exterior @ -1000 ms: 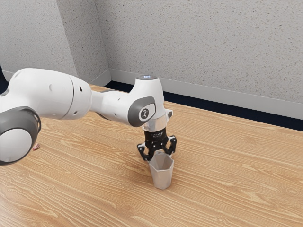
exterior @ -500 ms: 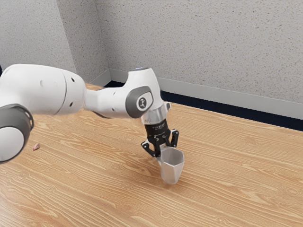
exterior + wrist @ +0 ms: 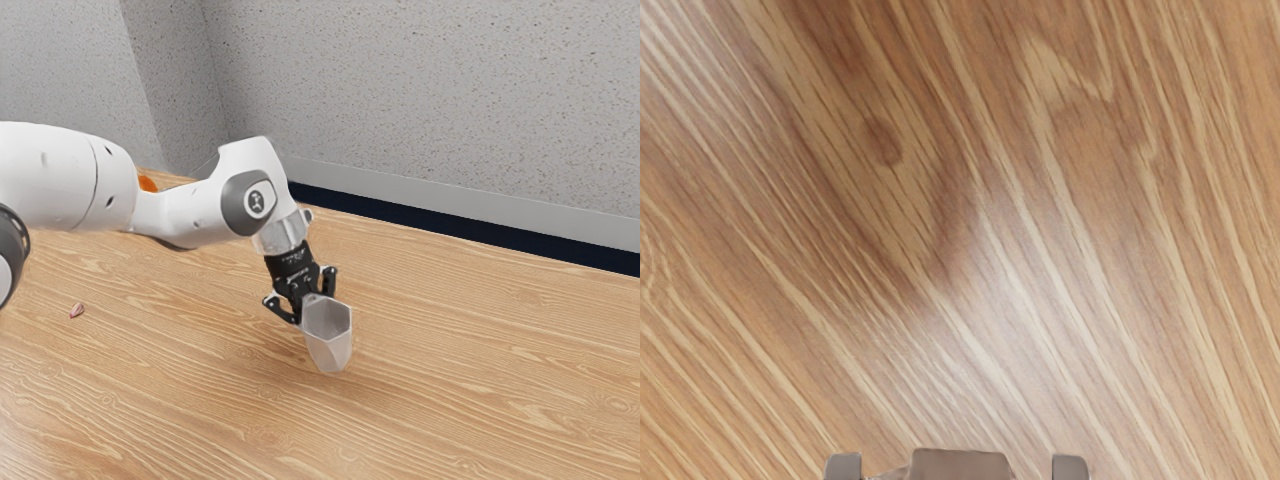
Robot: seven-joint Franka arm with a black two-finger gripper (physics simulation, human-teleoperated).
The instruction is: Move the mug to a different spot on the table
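A pale grey faceted mug hangs tilted near the middle of the wooden table, its base close to the tabletop. My gripper is shut on the mug's rim on the side toward the exterior view's left, with the black fingers angled down toward the exterior view's right. In the wrist view, a blurred grey part of the mug sits just under my hand, and wood grain lies beyond it.
A small pink scrap lies on the table toward the exterior view's left. An orange thing peeks out behind my arm near the table's back edge. The grey wall runs along the far side.
My arm has swung toward the exterior view's left, carrying the mug with it. The mug stood upright earlier and now hangs at an angle.
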